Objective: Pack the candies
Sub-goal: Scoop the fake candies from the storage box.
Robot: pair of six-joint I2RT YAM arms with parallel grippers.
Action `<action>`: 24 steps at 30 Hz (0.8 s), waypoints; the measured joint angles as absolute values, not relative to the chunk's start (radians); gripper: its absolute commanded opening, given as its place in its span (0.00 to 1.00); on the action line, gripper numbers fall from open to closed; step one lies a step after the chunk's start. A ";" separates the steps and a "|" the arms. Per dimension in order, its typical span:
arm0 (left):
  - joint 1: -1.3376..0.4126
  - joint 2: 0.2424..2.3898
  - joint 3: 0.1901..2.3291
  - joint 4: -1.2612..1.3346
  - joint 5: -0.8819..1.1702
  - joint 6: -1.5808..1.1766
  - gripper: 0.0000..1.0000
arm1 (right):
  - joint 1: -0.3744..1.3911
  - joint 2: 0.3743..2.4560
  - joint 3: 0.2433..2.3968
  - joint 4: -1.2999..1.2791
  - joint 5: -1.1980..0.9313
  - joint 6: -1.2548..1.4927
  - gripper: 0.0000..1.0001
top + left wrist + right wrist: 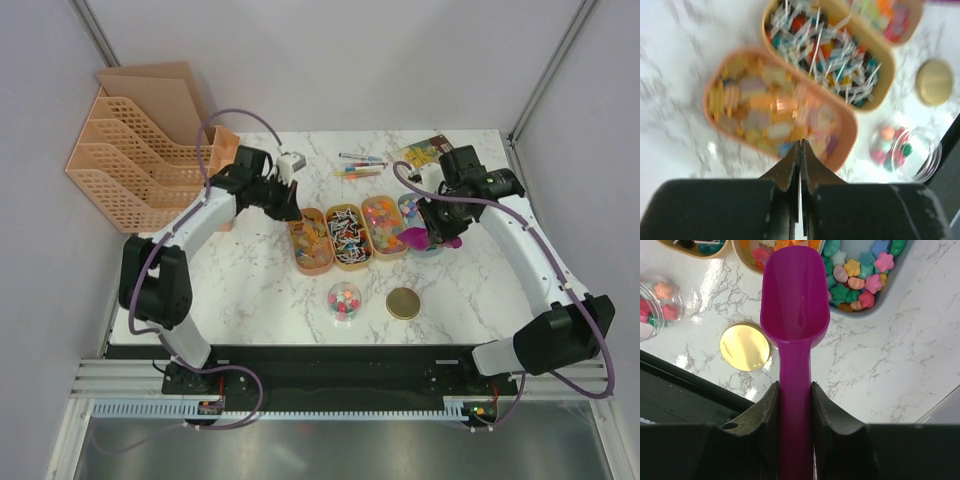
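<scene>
The step in hand looks like scooping, with no load taken yet. The right gripper (795, 390) is clamping the handle of a purple scoop (796, 300), and the bowl of the scoop is showing empty in the right wrist view. The candies (347, 238) are lying in four trays (313, 271) set in a row across the middle of the table (250, 280), and the scoop is hanging above the three o'clock end of that row. Its tip is pointing toward twelve o'clock in the wrist view, with the pastel pieces (860, 277) just beside it at about two o'clock.

The left gripper (800, 150) is hovering with its fingers pressed together on nothing, above the far-left rim of the tray of yellow-orange gummies (765, 115) at the nine o'clock end. The lollipops are sitting in the next tray.

A small clear jar (357, 310) is standing at six o'clock from the row, already holding a few candies, so packing is likely partly done. Its gold lid (404, 303) is lying flat at three o'clock from the jar, apart from it.

The next move probably calls for dipping the scoop into a tray, drawing it up level so nothing rolls off, then carrying it toward seven o'clock and tipping it over the narrow jar mouth. The idle left arm could be steadying the jar during the pour.
</scene>
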State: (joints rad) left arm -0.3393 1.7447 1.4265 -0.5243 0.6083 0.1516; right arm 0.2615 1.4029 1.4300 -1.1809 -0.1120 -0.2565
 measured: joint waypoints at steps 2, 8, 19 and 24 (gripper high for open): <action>-0.326 1.693 1.304 -0.515 0.559 0.165 0.02 | 0.258 1.419 1.430 -1.180 -0.114 -0.235 0.00; -0.340 1.645 1.058 -0.459 0.474 0.173 0.02 | 0.260 1.468 1.431 -1.177 -0.126 -0.194 0.00; -0.340 1.694 1.026 -0.358 0.437 0.174 0.02 | 0.260 1.550 1.444 -1.173 -0.126 -0.165 0.00; -0.340 1.798 1.054 -0.360 0.438 0.174 0.02 | 0.270 1.589 1.455 -1.165 -0.120 -0.157 0.00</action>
